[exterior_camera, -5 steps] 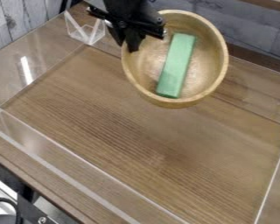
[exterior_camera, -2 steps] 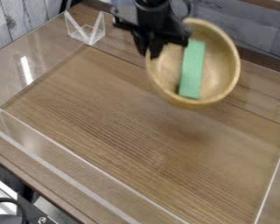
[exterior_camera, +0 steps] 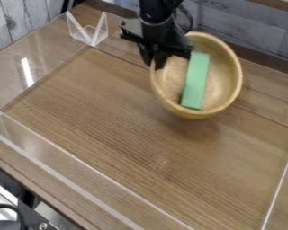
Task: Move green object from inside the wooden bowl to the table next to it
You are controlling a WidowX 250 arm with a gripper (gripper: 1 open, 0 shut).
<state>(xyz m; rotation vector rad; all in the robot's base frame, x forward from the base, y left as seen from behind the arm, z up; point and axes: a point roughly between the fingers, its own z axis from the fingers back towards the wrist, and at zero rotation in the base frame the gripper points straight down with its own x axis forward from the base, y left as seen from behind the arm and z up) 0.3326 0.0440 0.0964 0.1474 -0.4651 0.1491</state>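
The wooden bowl sits tilted at the back right of the table, its opening turned toward the camera. The green object, a flat mint block, lies lengthwise inside it, leaning on the inner wall. My black gripper comes down from above at the bowl's left rim and is shut on that rim. Its fingertips are partly hidden by the rim. Whether the bowl's underside touches the table I cannot tell.
Low clear acrylic walls border the brown tabletop on all sides. A small clear triangular stand is at the back left, just left of the arm. Bare wood stretches in front of and left of the bowl.
The gripper moved right and then down, and the bowl went with it, still tilted. The green block stayed inside the bowl. The bowl's shadow has drawn in close beneath it.
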